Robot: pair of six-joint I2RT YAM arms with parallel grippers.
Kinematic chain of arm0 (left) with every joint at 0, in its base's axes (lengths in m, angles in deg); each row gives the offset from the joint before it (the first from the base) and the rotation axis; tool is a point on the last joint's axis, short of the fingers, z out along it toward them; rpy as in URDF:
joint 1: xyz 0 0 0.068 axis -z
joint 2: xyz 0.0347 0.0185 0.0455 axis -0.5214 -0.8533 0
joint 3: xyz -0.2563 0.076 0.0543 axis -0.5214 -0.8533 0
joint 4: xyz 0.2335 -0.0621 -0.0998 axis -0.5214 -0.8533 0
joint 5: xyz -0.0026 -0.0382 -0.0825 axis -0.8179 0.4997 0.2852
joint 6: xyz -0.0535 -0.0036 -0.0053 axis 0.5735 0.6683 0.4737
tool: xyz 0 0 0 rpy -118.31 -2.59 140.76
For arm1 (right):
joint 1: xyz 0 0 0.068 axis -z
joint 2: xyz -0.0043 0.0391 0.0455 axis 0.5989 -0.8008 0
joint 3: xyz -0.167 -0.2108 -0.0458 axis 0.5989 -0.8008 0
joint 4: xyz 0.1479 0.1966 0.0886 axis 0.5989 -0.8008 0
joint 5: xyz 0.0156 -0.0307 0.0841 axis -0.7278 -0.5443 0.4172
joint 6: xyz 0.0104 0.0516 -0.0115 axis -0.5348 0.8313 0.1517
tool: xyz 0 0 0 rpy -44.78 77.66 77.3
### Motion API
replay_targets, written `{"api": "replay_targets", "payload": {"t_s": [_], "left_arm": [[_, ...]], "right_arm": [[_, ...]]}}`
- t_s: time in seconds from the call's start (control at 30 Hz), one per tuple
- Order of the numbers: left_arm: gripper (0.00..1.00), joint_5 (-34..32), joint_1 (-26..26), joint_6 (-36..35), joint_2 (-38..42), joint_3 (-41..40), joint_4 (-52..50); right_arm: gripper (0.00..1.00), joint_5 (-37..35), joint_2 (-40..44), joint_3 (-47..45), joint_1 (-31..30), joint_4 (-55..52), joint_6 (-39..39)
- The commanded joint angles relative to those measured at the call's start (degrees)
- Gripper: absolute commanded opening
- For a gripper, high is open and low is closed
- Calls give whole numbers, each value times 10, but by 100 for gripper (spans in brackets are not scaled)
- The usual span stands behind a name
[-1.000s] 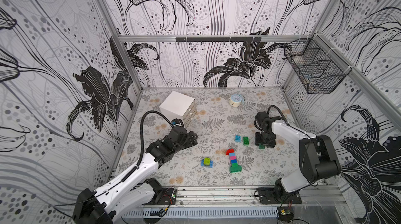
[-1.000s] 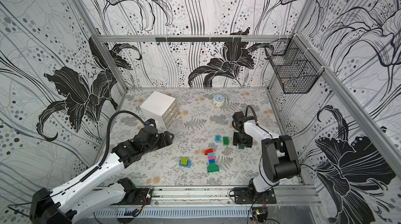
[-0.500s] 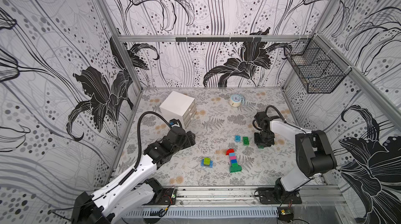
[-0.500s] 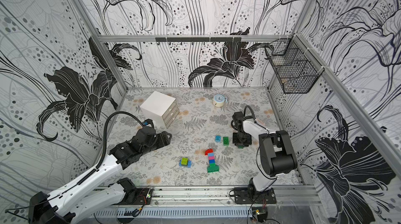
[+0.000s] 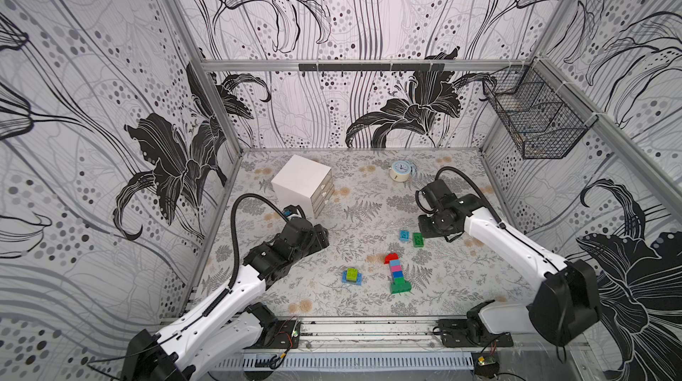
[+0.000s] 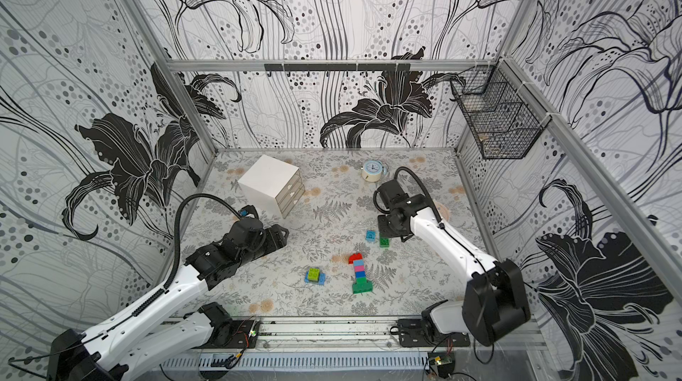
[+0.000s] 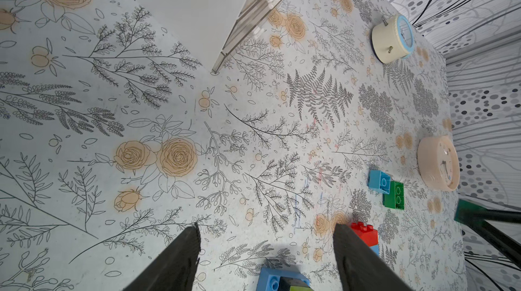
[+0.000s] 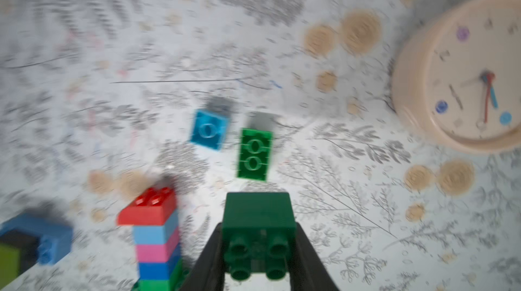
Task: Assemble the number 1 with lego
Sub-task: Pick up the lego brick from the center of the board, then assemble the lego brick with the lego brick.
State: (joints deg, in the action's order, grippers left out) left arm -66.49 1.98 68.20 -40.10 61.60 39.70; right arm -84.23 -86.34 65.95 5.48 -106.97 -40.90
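My right pincer point(image 8: 258, 229) is clamped on a dark green brick point(image 8: 258, 210), over toward the table's right edge. Next, I reckon: carry it to the stack point(image 5: 396, 274) at mid front edge, line up the studs, press. The stack runs red cap, light blue, pink, blue, green base. My left pincer point(image 7: 266, 227) is open and empty.

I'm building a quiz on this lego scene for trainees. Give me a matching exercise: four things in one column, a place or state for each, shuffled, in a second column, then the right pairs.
Things
1. dark green brick
2. red brick
3. lime brick
4. left gripper

Places or states
A. open, holding nothing
B. at one end of the brick column
C. stacked over a blue brick
D. clamped in the right gripper

Pairs: 1-D, 2-B, 3-C, 4-A
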Motion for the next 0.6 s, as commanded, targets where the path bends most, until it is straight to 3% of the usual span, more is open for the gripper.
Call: {"api": "replay_targets", "payload": {"t_s": [0.0, 0.2, 0.37, 0.57], "left_arm": [[78, 8, -10, 26, 12, -18, 31], [78, 12, -26, 62, 41, -53, 39], [78, 5, -35, 97, 79, -81, 35], [78, -30, -42, 149, 142, -107, -6]], "right_arm": [[6, 3, 19, 18, -93, 2, -61], [5, 3, -51, 75, -280, -27, -186], [6, 15, -154, 152, -343, -73, -226], [6, 32, -248, 220, -371, -104, -243]]}}
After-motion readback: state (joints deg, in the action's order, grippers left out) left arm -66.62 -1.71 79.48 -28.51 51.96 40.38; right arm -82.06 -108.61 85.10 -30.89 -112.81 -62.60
